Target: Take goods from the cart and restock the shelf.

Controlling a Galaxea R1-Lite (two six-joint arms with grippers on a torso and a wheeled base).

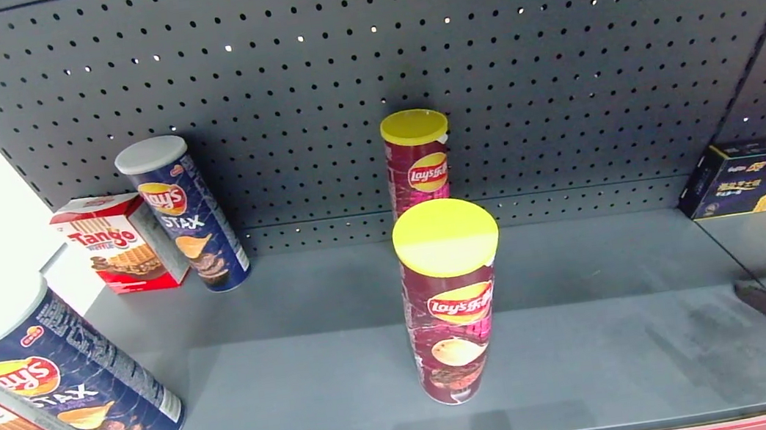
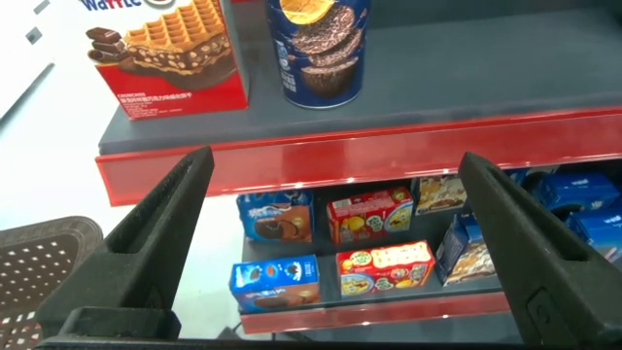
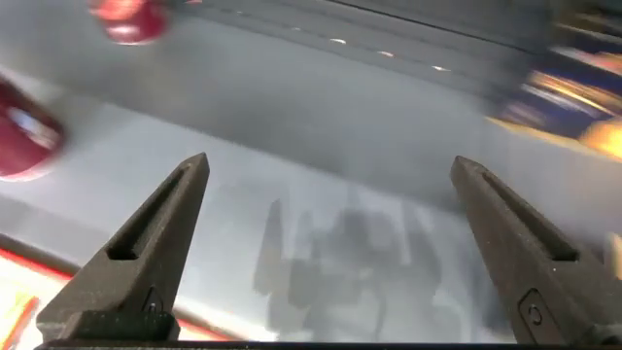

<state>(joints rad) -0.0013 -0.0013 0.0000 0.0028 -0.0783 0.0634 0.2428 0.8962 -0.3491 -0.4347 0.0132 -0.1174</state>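
Yellow-lidded front can [image 1: 452,309] stands on shelf [image 1: 614,340]; left gripper [image 2: 335,160], right gripper [image 3: 330,165]: fingers [image 3: 146,258] apart.

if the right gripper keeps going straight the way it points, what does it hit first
Most likely the bare shelf board, straight ahead of the open right gripper. The maroon cans sit off to the side of that line. Depth is unclear.

Bare shelf [image 1: 626,316] right of front maroon can [image 1: 452,309], blue can [image 1: 72,382] blocking left
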